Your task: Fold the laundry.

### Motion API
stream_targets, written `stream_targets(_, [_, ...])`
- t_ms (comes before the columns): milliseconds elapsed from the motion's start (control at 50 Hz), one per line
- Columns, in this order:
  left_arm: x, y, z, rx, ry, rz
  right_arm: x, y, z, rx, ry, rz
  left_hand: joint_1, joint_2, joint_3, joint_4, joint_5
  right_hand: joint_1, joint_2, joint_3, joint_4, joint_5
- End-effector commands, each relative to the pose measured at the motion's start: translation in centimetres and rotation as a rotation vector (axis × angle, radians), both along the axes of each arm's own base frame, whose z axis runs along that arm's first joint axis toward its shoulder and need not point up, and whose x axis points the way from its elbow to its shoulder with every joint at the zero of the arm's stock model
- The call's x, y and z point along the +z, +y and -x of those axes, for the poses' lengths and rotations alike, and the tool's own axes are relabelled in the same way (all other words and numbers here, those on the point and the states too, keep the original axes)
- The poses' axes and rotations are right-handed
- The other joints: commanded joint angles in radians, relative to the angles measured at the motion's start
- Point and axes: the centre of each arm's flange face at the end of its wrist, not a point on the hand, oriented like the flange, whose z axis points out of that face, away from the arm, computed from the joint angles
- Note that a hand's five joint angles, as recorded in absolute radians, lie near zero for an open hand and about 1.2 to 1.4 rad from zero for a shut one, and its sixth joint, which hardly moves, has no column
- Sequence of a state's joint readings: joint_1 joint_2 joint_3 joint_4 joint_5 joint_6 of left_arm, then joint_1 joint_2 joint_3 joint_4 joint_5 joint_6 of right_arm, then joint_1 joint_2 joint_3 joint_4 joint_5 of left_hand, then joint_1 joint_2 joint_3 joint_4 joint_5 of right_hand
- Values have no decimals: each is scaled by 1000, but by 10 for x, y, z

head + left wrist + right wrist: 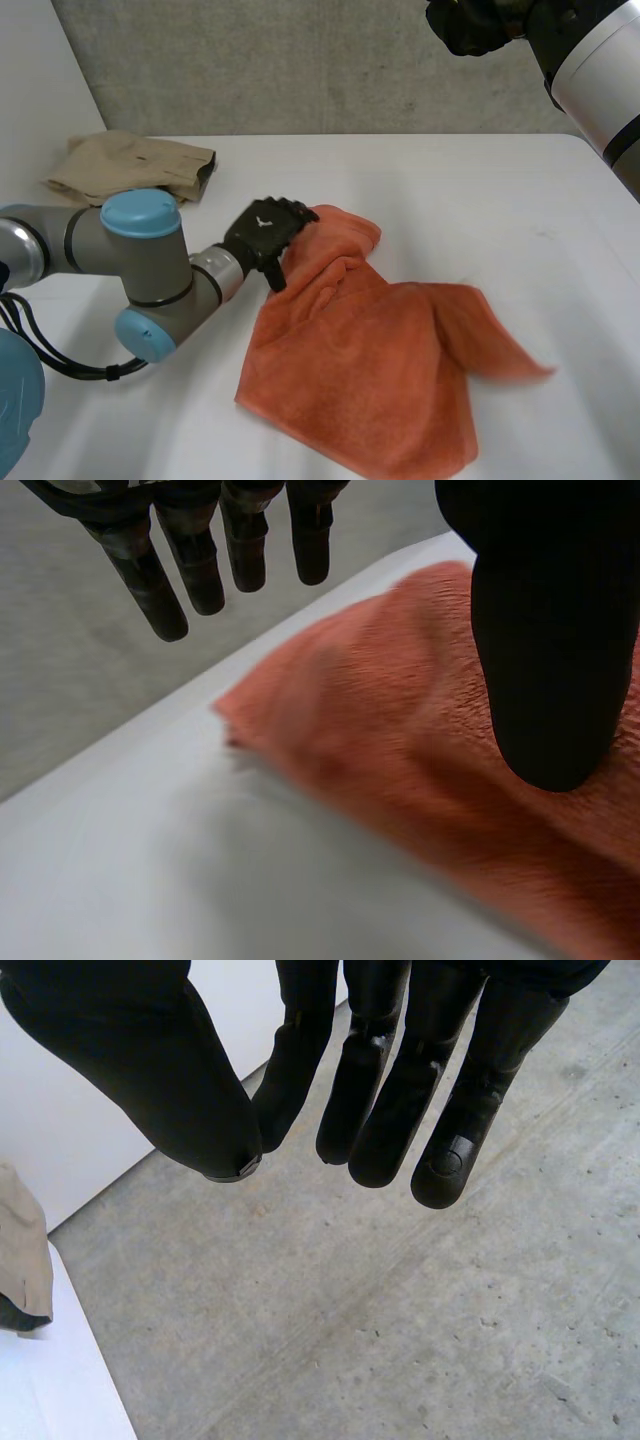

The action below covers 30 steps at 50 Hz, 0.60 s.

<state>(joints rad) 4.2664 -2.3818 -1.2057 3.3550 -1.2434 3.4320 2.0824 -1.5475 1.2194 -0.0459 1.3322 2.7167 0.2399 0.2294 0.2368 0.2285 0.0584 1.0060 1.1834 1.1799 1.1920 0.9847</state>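
Observation:
An orange towel [370, 360] lies crumpled on the white table [480, 200], bunched at its far left corner and spread out toward the front. My left hand [265, 235] is moving at that bunched far corner. In the left wrist view its fingers [190, 560] are straight and apart from the thumb, above the towel [400, 760], with no cloth between them. My right hand [470, 25] is raised high beyond the table's far right side. In the right wrist view it [380, 1080] has its fingers close to the thumb and holds nothing, over the concrete floor.
A folded beige garment [130, 165] sits at the table's far left corner, and its edge [20, 1250] also shows in the right wrist view. Bare table lies right of the towel and along the far edge.

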Motion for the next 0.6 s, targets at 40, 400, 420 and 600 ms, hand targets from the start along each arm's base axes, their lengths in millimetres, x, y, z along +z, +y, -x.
stream_targets(40, [-6, 16, 4, -107, -44, 8, -7, 0, 0, -2, 19, -32, -3, 8, 0, 8, 4, 390, 213, 216, 204, 237])
stream_targets(400, [29, 15, -40, 78, -71, 41, -181, -1, 11, -54, 358, -705, 12, 22, 15, 23, 19, -733, -911, -907, -919, -886])
stream_targets(420, [30, 16, -41, 81, -72, 40, -194, -2, 11, -57, 364, -720, 12, 22, 15, 23, 19, -733, -911, -907, -919, -886])
stream_targets(600, [48, 29, -48, 108, -51, 58, -260, -25, 5, -115, 376, -713, 9, 19, 12, 20, 16, -692, -870, -866, -878, -845])
